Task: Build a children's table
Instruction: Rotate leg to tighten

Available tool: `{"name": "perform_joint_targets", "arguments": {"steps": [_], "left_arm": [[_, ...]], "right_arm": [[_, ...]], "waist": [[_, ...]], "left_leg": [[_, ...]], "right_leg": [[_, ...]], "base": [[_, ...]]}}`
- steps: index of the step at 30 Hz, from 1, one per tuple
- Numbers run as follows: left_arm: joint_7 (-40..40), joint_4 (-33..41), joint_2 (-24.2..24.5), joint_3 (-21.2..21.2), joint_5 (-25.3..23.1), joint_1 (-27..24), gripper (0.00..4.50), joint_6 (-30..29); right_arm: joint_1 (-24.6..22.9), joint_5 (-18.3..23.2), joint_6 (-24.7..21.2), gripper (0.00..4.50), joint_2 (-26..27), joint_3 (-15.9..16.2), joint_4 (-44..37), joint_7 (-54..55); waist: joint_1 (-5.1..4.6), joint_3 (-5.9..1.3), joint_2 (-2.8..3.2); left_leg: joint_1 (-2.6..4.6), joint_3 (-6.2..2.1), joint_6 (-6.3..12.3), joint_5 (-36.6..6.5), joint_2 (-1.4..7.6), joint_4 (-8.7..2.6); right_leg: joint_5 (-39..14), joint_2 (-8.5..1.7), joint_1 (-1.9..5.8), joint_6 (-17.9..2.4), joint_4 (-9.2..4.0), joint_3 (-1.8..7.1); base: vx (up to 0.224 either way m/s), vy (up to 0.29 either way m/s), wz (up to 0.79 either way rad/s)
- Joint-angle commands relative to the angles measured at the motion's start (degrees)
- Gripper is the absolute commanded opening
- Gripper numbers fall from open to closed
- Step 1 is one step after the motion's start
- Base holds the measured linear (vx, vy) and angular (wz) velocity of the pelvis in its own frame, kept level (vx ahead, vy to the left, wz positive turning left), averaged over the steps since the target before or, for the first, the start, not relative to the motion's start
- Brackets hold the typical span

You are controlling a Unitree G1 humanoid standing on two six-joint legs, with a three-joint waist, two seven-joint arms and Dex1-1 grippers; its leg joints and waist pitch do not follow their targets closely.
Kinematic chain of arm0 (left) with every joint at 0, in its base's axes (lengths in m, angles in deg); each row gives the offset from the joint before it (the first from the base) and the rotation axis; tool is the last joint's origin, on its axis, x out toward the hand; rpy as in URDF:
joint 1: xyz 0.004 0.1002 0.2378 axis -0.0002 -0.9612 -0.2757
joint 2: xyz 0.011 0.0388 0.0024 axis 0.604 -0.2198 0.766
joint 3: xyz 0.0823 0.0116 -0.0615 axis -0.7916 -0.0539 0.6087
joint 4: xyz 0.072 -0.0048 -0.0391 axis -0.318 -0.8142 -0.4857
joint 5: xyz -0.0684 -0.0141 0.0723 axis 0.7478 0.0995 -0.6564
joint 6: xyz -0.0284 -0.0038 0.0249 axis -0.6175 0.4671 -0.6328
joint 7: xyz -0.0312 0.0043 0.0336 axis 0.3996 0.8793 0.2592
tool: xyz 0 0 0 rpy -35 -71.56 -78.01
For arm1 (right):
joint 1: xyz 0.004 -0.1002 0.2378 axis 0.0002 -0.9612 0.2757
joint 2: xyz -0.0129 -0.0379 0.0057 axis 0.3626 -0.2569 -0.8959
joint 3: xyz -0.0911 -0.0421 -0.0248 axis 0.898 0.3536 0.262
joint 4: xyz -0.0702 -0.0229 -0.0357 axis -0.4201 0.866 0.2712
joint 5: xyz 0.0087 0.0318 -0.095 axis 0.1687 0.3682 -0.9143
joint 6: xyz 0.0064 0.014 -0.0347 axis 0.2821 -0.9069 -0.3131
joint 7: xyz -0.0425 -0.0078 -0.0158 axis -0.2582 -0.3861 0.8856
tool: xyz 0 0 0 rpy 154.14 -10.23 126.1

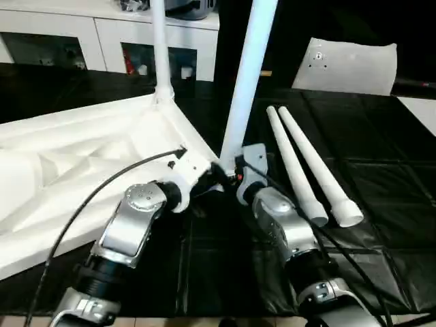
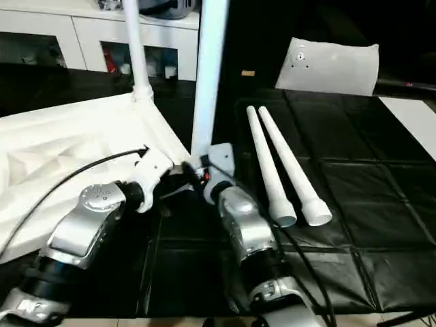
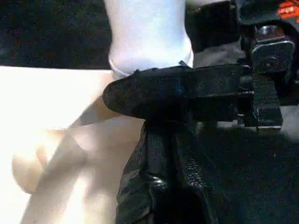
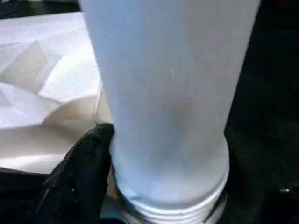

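Children's table top (image 1: 82,157) lies upside down on the black surface (image 1: 381,191), ribbed underside up, at the robot's left. At its near corner the left gripper (image 1: 216,172) has its fingers (image 3: 163,182) pressed together, tips touching the base of an upright leg (image 1: 246,75). The right gripper (image 1: 231,174) stands at the same leg base with one black finger (image 4: 81,172) against the leg's side; whether it clamps the leg I cannot tell.

Four legs in all: two stand upright, this one at the near corner socket and a second leg (image 1: 159,48) in the far corner socket. Two loose legs (image 1: 310,170) lie side by side, a narrow gap between them, on the surface just right of the right arm, thick ends toward the robot.

Right of the loose legs the black surface is open. A flat white panel (image 1: 351,65) lies at the far right, and a white cabinet (image 1: 102,41) runs along the back.
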Motion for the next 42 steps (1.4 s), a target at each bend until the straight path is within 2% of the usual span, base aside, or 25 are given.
{"name": "perform_joint_targets", "arguments": {"steps": [1, 2, 3, 5, 7, 9, 10, 11, 13, 14, 15, 21, 23, 24, 26, 30, 35, 39, 42], "left_arm": [[-1.97, 3.3, 0.92, -0.81, 0.09, 0.01, 0.0, 0.64], [-2.81, 5.4, 3.06, -0.04, 0.12, -0.63, 0.0, 0.32], [-2.81, 5.4, 3.06, -0.04, 0.12, -0.63, 0.0, 0.32], [-5.45, 9.54, 5.91, 2.62, 2.84, -1.73, 0.0, -3.18], [-6.76, 11.62, 8.09, 3.9, 3.63, -2.4, 0.33, -4.46], [-6.66, 11.51, 8.19, 4.48, 4.17, -2.47, 0.44, -4.88], [-6.08, 10.76, 7.71, 4.92, 4.73, -2.39, 0.44, -5.16], [-5.66, 10.25, 7.43, 5.12, 5.05, -2.36, 0.52, -5.29], [-5.37, 9.43, 7.14, 4.96, 5.23, -2.18, 0.72, -5.4], [-4.72, 8.72, 6.2, 5.3, 5.9, -1.88, 0.78, -6.51], [-4.57, 8.6, 6.01, 5.39, 6.01, -1.81, 0.78, -6.7], [-3.44, 3.4, 5.07, 4.67, 5.47, 0.45, 1.29, -5.63], [-3.5, 2.47, 5.16, 4.58, 5.45, 0.68, 1.51, -5.16], [-3.96, 0.16, 5.41, 4.31, 5.33, 1.29, 1.57, -3.74], [-4.18, -1.94, 5.51, 4.13, 5.3, 1.92, 1.6, -2.51], [-5.7, -5.46, 4.57, 5.25, 7.88, 3.44, 1.76, -3.33], [-8.82, -8.58, 4.01, 7.08, 12.1, 5.76, 1.76, -4.9], [-10.77, -10.56, 6.0, 4.27, 9.74, 5.98, 1.76, -2.16], [-13.48, -10.74, 7.44, 1.99, 9.08, 5.8, 1.76, -2.12]], "right_arm": [[-1.34, 1.3, -0.53, 3.81, -0.47, 1.0, -1.53, -2.4], [-2.36, 1.6, -1.23, 3.81, -1.84, 0.55, -3.85, -3.68], [-2.36, 1.6, -1.23, 4.11, -1.84, 0.55, -3.85, -3.68], [-4.33, 2.28, -1.69, 4.25, -4.43, 0.21, -8.04, -6.88], [-6.2, 3.09, -1.46, 4.42, -7.0, 0.11, -11.72, -10.15], [-7.23, 3.34, -1.72, 4.47, -8.65, 0.29, -13.69, -11.82], [-8.28, 3.63, -2.46, 4.47, -10.2, 0.52, -15.7, -13.46], [-9.0, 3.86, -3.05, 4.5, -11.16, 0.69, -17.08, -14.49], [-9.83, 4.03, -3.67, 4.5, -12.18, 0.84, -18.67, -15.23], [-10.95, 4.17, -4.33, 4.5, -13.27, 0.98, -20.79, -16.14], [-11.11, 4.2, -4.43, 4.5, -13.43, 1.01, -21.1, -16.28], [-14.82, 5.47, -8.4, 4.5, -16.86, 1.61, -27.27, -18.88], [-15.28, 5.51, -8.54, 4.5, -17.23, 1.84, -27.86, -19.38], [-16.15, 5.27, -8.08, 4.5, -17.96, 2.31, -28.66, -20.39], [-16.88, 5.21, -8.02, 4.5, -18.56, 2.69, -29.55, -21.04], [-17.36, 5.18, -8.98, 4.5, -18.79, 2.61, -30.29, -20.6], [-17.59, 5.13, -10.14, 4.5, -19.66, 2.45, -31.08, -20.19], [-17.58, 5.02, -10.09, 4.5, -19.89, 2.53, -31.09, -20.19], [-17.59, 4.73, -10.19, 4.5, -20.19, 2.8, -31.28, -20.35]], "waist": [[0.42, -3.24, 1.61], [0.4, -3.22, 1.72], [0.35, -3.31, 1.58], [0.53, -3.14, 1.71], [0.56, -3.03, 1.48], [0.69, -2.75, 1.63], [0.67, -2.68, 0.98], [1.0, -2.6, 1.26], [1.24, -2.62, 1.26], [1.34, -2.59, 0.95], [1.52, -2.62, 0.95], [1.64, -2.88, 0.87], [1.65, -2.96, 0.74], [1.69, -2.86, 0.83], [1.78, -2.89, 0.82], [1.69, -2.94, 0.72], [1.84, -3.08, 1.08], [1.9, -3.15, 0.94], [1.75, -3.1, 0.95]], "left_leg": [[-0.66, -1.97, 3.41, -2.71, 5.25, -5.08], [-0.66, -1.89, 3.71, -2.28, 5.24, -5.01], [-0.71, -1.75, 4.07, -1.37, 5.25, -4.9], [-0.74, -1.66, 4.11, -1.41, 5.22, -4.89], [-0.85, -1.62, 4.1, -2.23, 5.23, -4.92], [-0.62, -1.55, 3.97, -3.94, 5.02, -4.98], [-0.67, -1.47, 3.93, -4.12, 4.98, -4.99], [-0.55, -1.49, 3.87, -4.5, 4.98, -4.93], [-0.59, -1.59, 3.97, -4.45, 5.02, -5.02], [-0.71, -1.57, 4.17, -4.49, 4.91, -5.02], [-0.67, -1.57, 4.11, -4.12, 4.88, -4.97], [-0.8, -1.65, 5.75, -2.2, 4.64, -4.79], [-0.88, -1.75, 5.82, -2.14, 4.75, -4.77], [-0.84, -1.68, 6.1, -2.39, 4.6, -4.69], [-0.79, -1.7, 5.97, -2.88, 4.67, -4.73], [-0.69, -1.71, 5.6, -2.68, 4.74, -4.73], [-0.69, -1.69, 5.36, -1.34, 4.74, -4.61], [-0.73, -1.72, 6.27, -0.57, 4.76, -4.58], [-0.72, -1.7, 5.83, -1.17, 4.87, -4.62]], "right_leg": [[-10.92, -6.1, 3.62, -12.48, -3.62, 4.17], [-9.3, -6.11, 3.67, -13.25, -3.46, 4.17], [-7.66, -6.16, 3.78, -14.08, -3.29, 4.25], [-7.24, -6.17, 3.87, -14.75, -3.23, 4.26], [-8.19, -6.18, 4.05, -14.87, -3.31, 4.27], [-12.35, -5.95, 3.72, -13.74, -3.89, 4.21], [-13.43, -5.88, 3.82, -13.28, -4.05, 4.21], [-15.14, -5.97, 3.72, -12.54, -4.17, 4.29], [-16.5, -5.98, 3.56, -11.96, -4.34, 4.25], [-17.57, -5.94, 3.6, -11.3, -4.51, 4.24], [-18.0, -5.95, 3.61, -10.77, -4.5, 4.24], [-16.66, -5.77, 3.62, -10.22, -4.58, 4.09], [-17.17, -6.0, 3.74, -10.17, -4.55, 4.08], [-18.15, -5.88, 3.5, -9.81, -4.95, 4.01], [-18.8, -5.87, 3.55, -9.19, -4.91, 4.02], [-18.47, -5.98, 3.47, -9.77, -4.83, 3.99], [-15.96, -6.11, 3.62, -11.04, -4.49, 4.02], [-14.17, -6.07, 3.74, -11.4, -4.27, 4.01], [-15.55, -6.15, 3.78, -11.09, -4.37, 4.05]], "base": [[0.0, 0.0, 0.0], [0.0, 0.0, 0.0], [0.0, 0.0, 0.0], [0.0, 0.0, 0.0], [0.0, 0.0, 0.0], [0.0, 0.0, 0.0], [0.0, 0.0, 0.0], [0.0, 0.0, 0.0], [0.0, 0.0, 0.0], [0.0, 0.0, 0.0], [0.0, 0.0, 0.0], [0.0, 0.0, 0.0], [0.0, 0.0, 0.0], [0.0, 0.0, 0.0], [0.0, 0.0, 0.0], [0.0, 0.0, 0.0], [0.0, 0.0, 0.0], [0.0, 0.0, 0.0], [0.0, 0.0, 0.0]]}}
